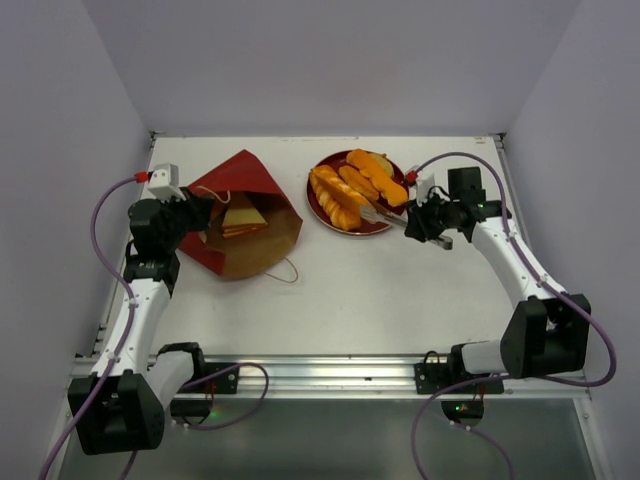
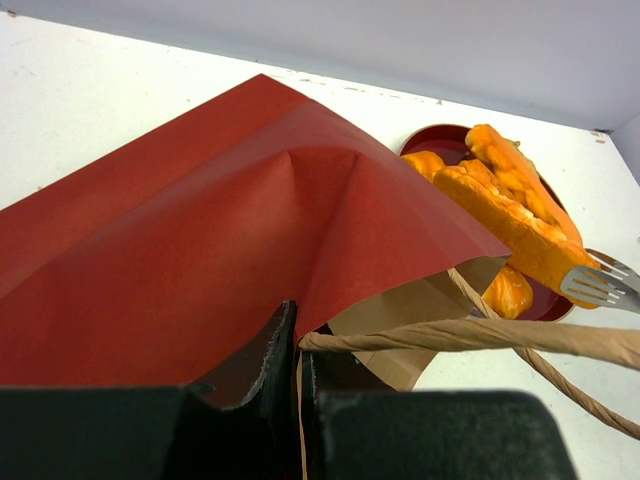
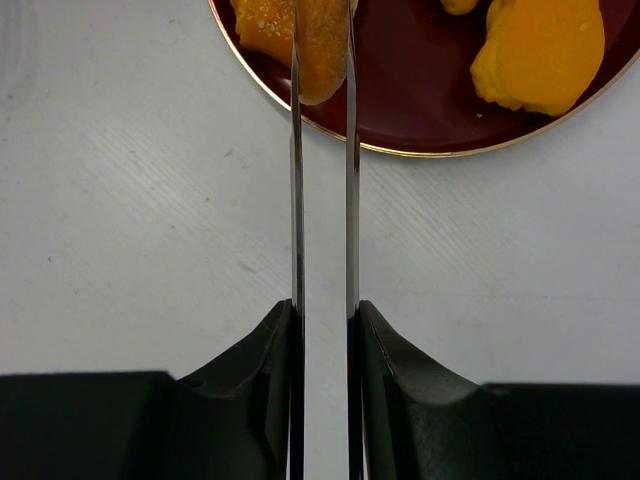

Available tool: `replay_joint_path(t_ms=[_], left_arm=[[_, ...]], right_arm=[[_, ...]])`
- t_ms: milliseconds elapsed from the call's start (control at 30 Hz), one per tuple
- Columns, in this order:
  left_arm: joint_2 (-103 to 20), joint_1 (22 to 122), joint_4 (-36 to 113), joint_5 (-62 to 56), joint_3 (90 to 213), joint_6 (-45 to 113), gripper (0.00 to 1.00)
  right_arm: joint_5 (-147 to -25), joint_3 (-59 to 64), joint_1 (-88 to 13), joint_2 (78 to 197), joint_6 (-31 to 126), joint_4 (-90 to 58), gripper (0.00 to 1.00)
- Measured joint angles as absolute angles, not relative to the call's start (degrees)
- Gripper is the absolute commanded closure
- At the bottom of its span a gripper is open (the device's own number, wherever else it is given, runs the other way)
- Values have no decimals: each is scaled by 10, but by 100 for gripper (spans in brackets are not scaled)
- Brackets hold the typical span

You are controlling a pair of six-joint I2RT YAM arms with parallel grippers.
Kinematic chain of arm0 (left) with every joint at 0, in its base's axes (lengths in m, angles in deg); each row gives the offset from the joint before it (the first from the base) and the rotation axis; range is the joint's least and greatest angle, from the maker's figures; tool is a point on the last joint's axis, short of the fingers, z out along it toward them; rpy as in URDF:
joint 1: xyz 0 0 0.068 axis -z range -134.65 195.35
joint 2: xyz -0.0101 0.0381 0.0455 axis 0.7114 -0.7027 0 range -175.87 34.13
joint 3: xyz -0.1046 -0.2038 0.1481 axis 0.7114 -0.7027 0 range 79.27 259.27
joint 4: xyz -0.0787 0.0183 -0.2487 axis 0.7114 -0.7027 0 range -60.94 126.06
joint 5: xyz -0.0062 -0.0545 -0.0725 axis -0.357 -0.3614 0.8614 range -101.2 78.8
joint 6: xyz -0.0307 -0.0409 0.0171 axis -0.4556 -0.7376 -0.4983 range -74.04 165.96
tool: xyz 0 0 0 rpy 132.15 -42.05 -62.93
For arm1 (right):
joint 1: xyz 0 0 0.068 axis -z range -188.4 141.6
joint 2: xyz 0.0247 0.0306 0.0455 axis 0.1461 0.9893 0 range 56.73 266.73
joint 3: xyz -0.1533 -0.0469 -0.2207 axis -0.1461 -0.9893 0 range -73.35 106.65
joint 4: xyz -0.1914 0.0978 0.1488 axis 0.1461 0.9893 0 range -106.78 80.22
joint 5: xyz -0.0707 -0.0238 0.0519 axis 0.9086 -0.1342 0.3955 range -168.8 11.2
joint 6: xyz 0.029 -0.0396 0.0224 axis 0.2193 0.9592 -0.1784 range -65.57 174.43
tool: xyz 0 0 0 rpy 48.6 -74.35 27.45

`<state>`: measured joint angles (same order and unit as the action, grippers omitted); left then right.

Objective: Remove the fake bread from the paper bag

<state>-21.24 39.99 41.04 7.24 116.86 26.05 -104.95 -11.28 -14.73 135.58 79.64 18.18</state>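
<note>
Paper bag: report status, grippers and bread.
Left gripper shut on paper bag rim. Right gripper shut on tongs, tips at bread on plate. Sandwich wedge in bag. No obstruction seen.

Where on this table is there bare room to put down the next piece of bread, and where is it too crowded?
Barest: the wide stretch of table between the paper bag, plate and near rail. Crowded: the plate, piled with fake bread, and the narrow gap beside the bag.
</note>
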Motion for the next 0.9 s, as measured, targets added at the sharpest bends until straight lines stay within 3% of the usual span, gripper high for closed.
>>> replay_joint_path(t_ms=[200,433,533,767,900], left_arm=[[-212,400,410,73,1169,261,90],[-212,399,410,75,1169,261,90],[-212,399,410,75,1169,261,90],[-212,399,410,75,1169,261,90],[-212,398,410,77,1169,261,90]], right_arm=[[-1038,-127,-148,1347,807,162,59],[-1038,-126,-148,1352,794,150,55],[-1041,-126,-148,1352,785,147,58],[-1065,-126,-147,1352,784,150,92],[-1069,-126,-147,1352,790,151,99]])
